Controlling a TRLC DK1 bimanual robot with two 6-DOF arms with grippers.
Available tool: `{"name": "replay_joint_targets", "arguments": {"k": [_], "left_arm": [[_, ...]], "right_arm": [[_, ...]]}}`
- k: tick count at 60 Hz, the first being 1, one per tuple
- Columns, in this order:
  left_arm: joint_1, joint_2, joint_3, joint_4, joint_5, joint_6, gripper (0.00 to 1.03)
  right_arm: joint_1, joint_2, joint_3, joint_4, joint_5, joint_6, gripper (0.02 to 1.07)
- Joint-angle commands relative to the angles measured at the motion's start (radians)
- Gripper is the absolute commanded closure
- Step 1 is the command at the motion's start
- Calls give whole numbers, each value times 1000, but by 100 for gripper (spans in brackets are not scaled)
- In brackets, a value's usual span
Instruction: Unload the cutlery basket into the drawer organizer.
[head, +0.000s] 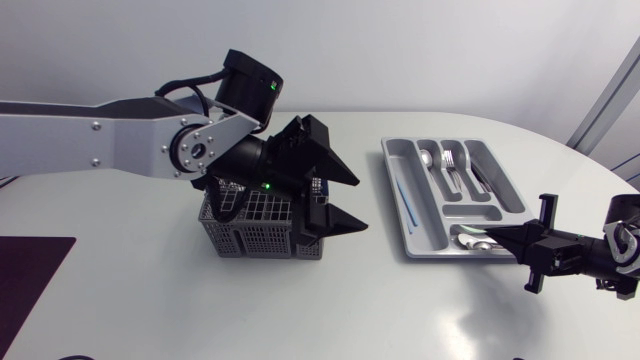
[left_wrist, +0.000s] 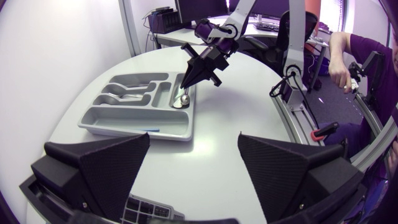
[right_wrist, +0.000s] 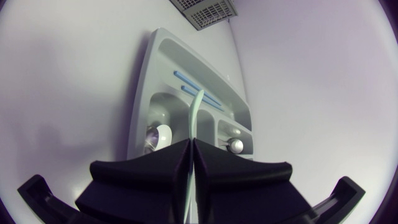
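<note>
Cutlery basket, dark mesh, stands on the white table a little left of centre. My left claw hangs just above the basket's right side, fingers spread wide with nothing between them. The arm hides whatever is left inside.

My right claw is clenched around the middle of a thin pale green utensil. The utensil points out ahead of the fingertips, over the grey drawer organizer near the table's right edge. The claw sits at the organizer's near right corner, above a short compartment that holds a spoon. More cutlery lies in the long slots toward the far edge.

Risks, as I judge them:
- The utensil is pinched partway along its length, so it could swivel or slip in the grip.
- If let go from too high or off line, it could land across a divider or bounce onto the table.
- The left claw's broad fingers, coming down off centre, could catch the basket's rim and tip or shove it.
</note>
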Motion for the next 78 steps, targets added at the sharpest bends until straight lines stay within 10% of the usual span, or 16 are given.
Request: {"name": "replay_joint_targets", "arguments": {"k": [1,27,40,78], "left_arm": [[15,-26,-34,-1,-3,-10,5],[80,-45,-65,7,24,-1,5],[94,-74,-71,5,26,-1,5],[341,-333,-145,-33,-77,-178,11]], "right_arm": [[17,32,-30,23,16,-34,92],[-5,122,-38,156,59,-21,46],[-25,27,-27,121,27,21,40],[405,-218,195,61,242,1194,44]]}}
